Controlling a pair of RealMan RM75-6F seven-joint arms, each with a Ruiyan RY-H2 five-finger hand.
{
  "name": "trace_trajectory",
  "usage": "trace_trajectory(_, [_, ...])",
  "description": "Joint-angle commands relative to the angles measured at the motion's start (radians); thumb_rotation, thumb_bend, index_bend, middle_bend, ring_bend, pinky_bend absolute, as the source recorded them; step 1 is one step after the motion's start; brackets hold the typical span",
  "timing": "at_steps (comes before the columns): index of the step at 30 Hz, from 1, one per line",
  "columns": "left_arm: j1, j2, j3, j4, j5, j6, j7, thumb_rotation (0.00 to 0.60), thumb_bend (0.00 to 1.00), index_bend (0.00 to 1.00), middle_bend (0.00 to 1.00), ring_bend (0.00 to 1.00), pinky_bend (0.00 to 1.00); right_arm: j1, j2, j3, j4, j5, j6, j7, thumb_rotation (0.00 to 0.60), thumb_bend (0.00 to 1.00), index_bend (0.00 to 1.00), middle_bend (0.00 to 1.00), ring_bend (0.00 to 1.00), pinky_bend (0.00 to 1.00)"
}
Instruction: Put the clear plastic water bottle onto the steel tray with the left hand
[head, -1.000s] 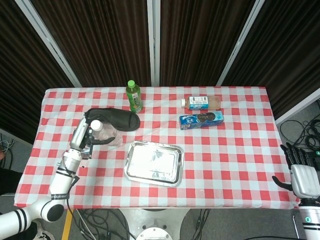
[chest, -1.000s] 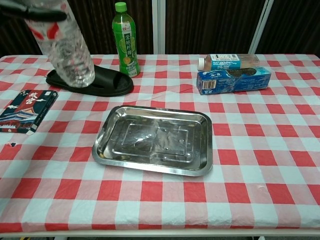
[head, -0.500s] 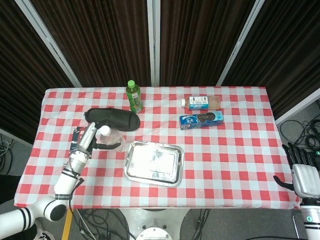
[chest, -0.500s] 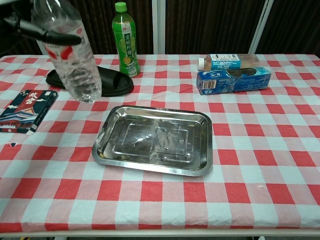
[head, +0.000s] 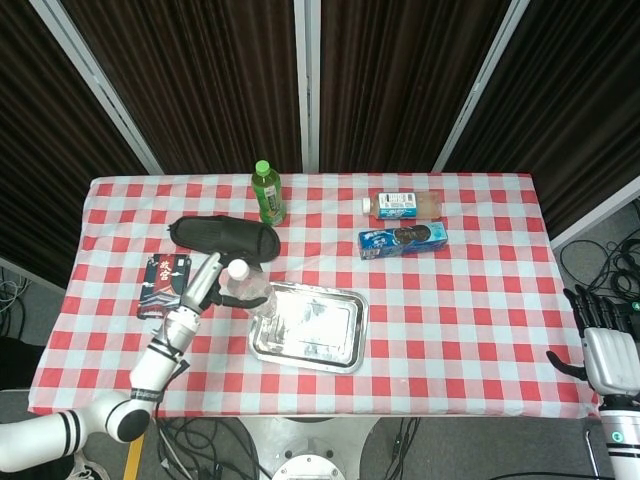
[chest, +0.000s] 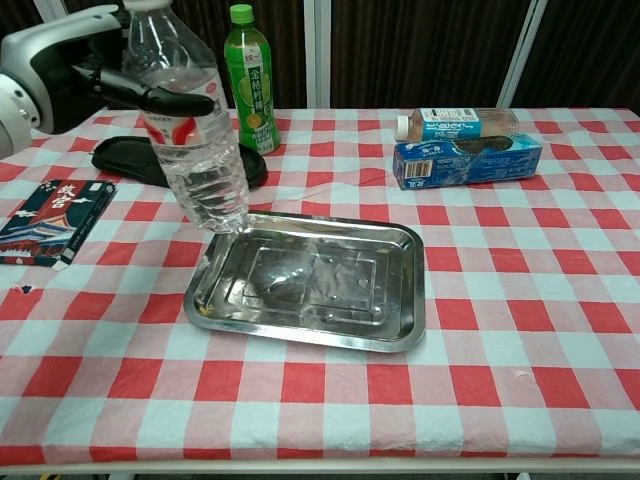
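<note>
Clear plastic water bottle, gripped by the left hand, hangs tilted at the steel tray's near-hand edge; lowering and release remain.

The clear plastic water bottle, tilted and capped, hangs over the steel tray's left edge.

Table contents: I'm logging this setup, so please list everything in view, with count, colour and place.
water bottle: one, clear with red label, held tilted above the tray's left edge
tray: one, steel, front centre
green bottle: one, upright at the back
slipper: one, black, back left
card pack: one, dark blue and red, far left
biscuit packet: one, blue, back right
drink bottle: one, lying behind the packet
tablecloth: one, red-white check
left hand: holds the water bottle
right hand: off the table's right edge, holding nothing
</note>
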Motion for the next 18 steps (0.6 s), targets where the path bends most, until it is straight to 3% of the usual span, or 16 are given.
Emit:
trace_trajectory(1, [0.024,0.059,-0.025,0.046,-0.044,0.029,0.020,0.600,0.25,0.62,0.70,0.55,0.54,-0.001,0.002,0.000,-0.001,-0.002,0.003,0.005,0.600,0.10,0.00,0.00,0.00,0.00])
trace_trajectory(6, [0.031,0.111,-0.098,0.141,-0.158,0.015,-0.002,0.600,0.25,0.63,0.69,0.55,0.54,-0.001,0.004,0.000,0.000,-0.005,0.004,0.008,0.600,0.10,0.00,0.00,0.00,0.00])
trace_trajectory(12, [-0.007,0.052,-0.034,-0.013,-0.019,0.018,0.000,0.600,0.25,0.62,0.68,0.55,0.54,-0.001,-0.002,0.000,0.000,0.001,0.000,-0.007,0.600,0.10,0.00,0.00,0.00,0.00])
trace_trajectory(18, [0.032,0.132,-0.078,0.070,-0.120,0.036,0.008,0.600,0.25,0.62,0.68,0.55,0.54,-0.003,0.004,0.000,-0.003,-0.005,0.009,0.002,0.600,0.10,0.00,0.00,0.00,0.00])
